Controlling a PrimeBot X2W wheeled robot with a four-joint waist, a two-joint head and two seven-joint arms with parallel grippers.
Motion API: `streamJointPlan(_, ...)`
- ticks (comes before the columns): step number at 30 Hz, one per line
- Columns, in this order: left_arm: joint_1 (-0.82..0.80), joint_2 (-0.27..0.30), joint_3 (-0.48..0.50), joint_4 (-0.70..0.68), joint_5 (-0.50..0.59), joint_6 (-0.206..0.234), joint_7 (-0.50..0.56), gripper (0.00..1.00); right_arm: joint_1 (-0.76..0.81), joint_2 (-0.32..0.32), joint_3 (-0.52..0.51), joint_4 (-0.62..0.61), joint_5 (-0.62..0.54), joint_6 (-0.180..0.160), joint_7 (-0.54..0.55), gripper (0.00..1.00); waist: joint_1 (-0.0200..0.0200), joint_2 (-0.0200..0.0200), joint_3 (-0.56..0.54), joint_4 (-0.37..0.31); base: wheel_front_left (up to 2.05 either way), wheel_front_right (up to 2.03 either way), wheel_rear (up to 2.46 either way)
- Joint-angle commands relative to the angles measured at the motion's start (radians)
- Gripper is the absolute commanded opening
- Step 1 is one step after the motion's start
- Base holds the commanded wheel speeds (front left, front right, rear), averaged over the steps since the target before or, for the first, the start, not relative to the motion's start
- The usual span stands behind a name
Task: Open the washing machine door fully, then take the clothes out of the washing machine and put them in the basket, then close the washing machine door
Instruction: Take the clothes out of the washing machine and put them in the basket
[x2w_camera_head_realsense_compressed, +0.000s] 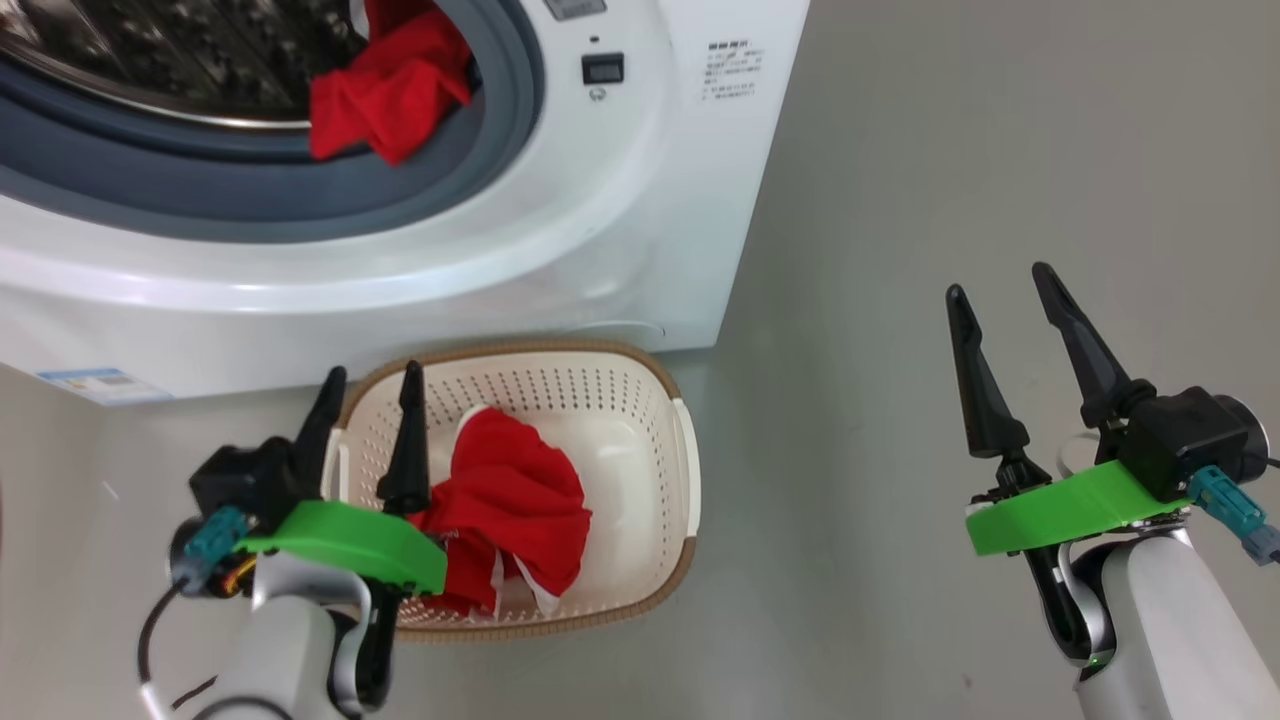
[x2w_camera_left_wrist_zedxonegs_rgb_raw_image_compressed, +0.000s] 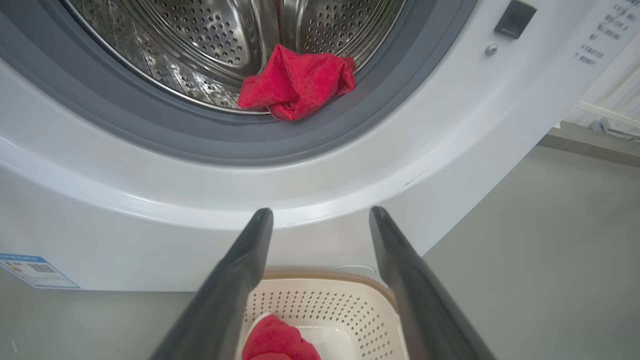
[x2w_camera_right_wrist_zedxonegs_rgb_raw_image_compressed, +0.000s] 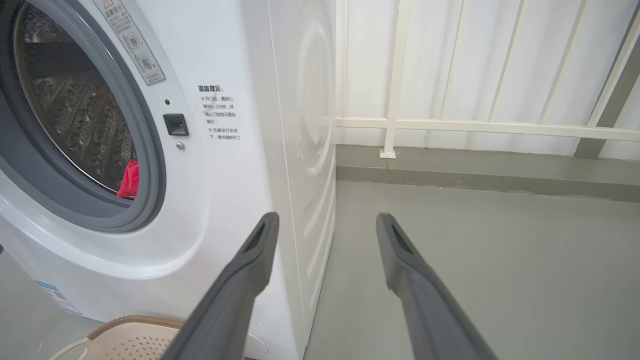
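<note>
The white washing machine (x2w_camera_head_realsense_compressed: 600, 250) stands with its drum mouth uncovered; its door is out of view. One red garment (x2w_camera_head_realsense_compressed: 390, 85) lies at the drum's lower lip, over the grey rubber ring (x2w_camera_left_wrist_zedxonegs_rgb_raw_image_compressed: 295, 82). The cream basket (x2w_camera_head_realsense_compressed: 640, 380) sits on the floor in front of the machine, and another red garment (x2w_camera_head_realsense_compressed: 515, 505) with white trim lies inside it. My left gripper (x2w_camera_head_realsense_compressed: 372, 375) hovers open over the basket's left rim with nothing between its fingers (x2w_camera_left_wrist_zedxonegs_rgb_raw_image_compressed: 250, 250). My right gripper (x2w_camera_head_realsense_compressed: 1002, 278) is open and empty over bare floor to the right of the machine, fingers (x2w_camera_right_wrist_zedxonegs_rgb_raw_image_compressed: 260, 240) apart.
Grey floor (x2w_camera_head_realsense_compressed: 950, 150) spreads to the right of the machine. A white railing and pale panel wall (x2w_camera_right_wrist_zedxonegs_rgb_raw_image_compressed: 475, 125) stand behind it. A blue label (x2w_camera_head_realsense_compressed: 95, 382) marks the machine's lower front.
</note>
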Motion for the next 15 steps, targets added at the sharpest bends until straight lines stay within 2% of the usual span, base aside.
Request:
streamJointPlan(1,0.028,0.018,0.039,-0.051,0.021,0.01,-0.012,1.0,0.011,0.001,0.016,-0.02,-0.011,0.005,-0.006,1.0,0.0,0.0,-0.036,0.009,0.0,0.0,0.0)
streamJointPlan(7,0.12,0.015,0.093,-0.214,0.08,0.02,-0.012,1.0,0.036,0.001,-0.009,-0.019,-0.024,0.005,-0.006,1.0,0.0,0.0,-0.1,0.002,0.0,0.0,0.0)
streamJointPlan(15,0.209,0.019,0.151,-0.295,0.09,-0.005,-0.012,1.0,0.091,0.002,-0.032,-0.029,-0.043,0.005,-0.006,1.0,0.0,0.0,-0.177,-0.014,0.0,0.0,0.0)
